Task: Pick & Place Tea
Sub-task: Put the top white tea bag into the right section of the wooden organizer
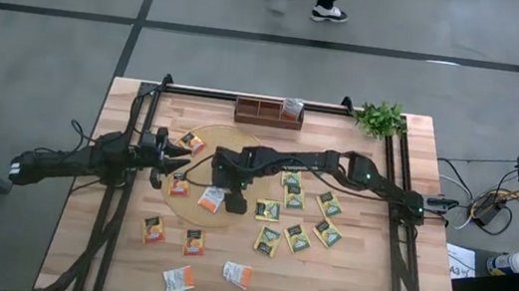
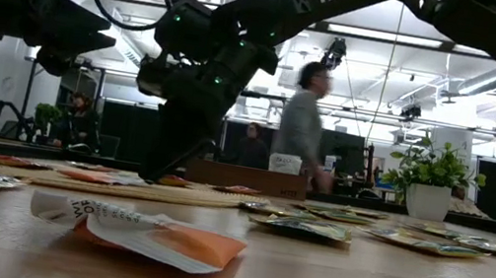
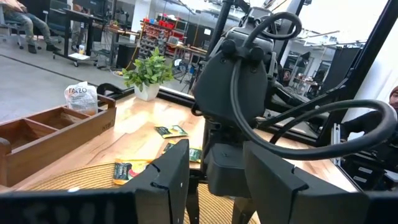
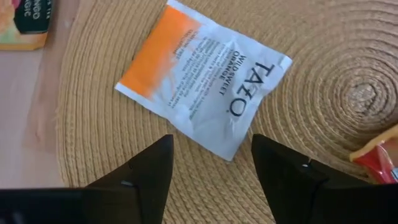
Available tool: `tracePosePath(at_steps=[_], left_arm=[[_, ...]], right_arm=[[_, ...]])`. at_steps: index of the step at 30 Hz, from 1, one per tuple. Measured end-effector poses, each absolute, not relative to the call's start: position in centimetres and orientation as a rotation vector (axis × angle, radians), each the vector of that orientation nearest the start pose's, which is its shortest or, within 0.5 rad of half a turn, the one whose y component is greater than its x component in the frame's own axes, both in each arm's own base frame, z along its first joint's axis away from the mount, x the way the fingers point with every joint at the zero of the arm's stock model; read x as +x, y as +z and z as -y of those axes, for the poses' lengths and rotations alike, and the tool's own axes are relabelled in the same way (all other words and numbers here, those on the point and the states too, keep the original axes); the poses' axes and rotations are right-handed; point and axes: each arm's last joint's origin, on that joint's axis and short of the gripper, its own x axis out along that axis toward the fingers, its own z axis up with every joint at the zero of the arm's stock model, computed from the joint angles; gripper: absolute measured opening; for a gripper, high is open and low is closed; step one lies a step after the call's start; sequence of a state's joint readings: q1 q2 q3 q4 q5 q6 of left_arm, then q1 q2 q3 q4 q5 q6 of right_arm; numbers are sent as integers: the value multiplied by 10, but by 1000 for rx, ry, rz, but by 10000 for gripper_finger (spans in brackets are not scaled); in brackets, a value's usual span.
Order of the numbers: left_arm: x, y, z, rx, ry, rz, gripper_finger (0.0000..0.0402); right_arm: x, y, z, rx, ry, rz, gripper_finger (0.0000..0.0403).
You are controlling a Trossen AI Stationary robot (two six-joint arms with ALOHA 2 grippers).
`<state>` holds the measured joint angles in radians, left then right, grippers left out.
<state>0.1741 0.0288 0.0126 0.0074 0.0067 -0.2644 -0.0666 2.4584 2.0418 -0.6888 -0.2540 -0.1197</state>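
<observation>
Here the right gripper (image 4: 211, 165) hangs over the big round woven tan mat (image 4: 323, 81) with its two dark fingers (image 4: 146, 168) spread wide and nothing between them; a white-and-orange square tea sachet (image 4: 205, 78) lies flat on the mat just ahead of the fingertips, untouched. In the high view the right arm reaches from the table's right side across to the mat (image 1: 202, 136), its gripper (image 1: 235, 203) pointing down beside that same sachet (image 1: 211, 199). The left gripper (image 1: 177, 160) hovers at the mat's left edge, arm stretched in from the left, fingers (image 3: 168, 180) parted and empty, facing the right arm's wrist.

The other small flat tea sachets are scattered: green-yellow ones (image 1: 293, 202) in a cluster on the bare wooden table (image 1: 351, 288) right of the mat, orange ones (image 1: 154, 229) in front of it, white-and-orange ones (image 1: 179, 280) near the front edge. One white sachet (image 1: 292, 108) stands in the right compartment of the brown wooden three-compartment tray (image 1: 255, 118) at the back edge.
</observation>
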Motion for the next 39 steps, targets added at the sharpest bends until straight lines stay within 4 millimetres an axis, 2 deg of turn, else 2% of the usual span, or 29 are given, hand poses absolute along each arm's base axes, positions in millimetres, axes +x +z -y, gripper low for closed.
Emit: tracePosePath(at_steps=[5, 9, 17, 29, 33, 39], left_arm=[[97, 166, -17, -265, 167, 14, 145], [97, 166, -17, -264, 168, 14, 145], [97, 166, -17, -265, 168, 13, 145], [97, 166, -17, -265, 167, 14, 145], [97, 166, -17, -265, 167, 14, 145], [97, 166, -17, -265, 168, 13, 145]], right_arm=[[515, 140, 38, 161, 153, -1090, 200], [514, 140, 42, 156, 157, -1089, 193], [514, 139, 34, 137, 189, -1094, 189], [512, 132, 24, 27, 141, -1115, 187], [511, 131, 24, 14, 123, -1122, 168], [511, 131, 24, -21, 143, -1123, 107]])
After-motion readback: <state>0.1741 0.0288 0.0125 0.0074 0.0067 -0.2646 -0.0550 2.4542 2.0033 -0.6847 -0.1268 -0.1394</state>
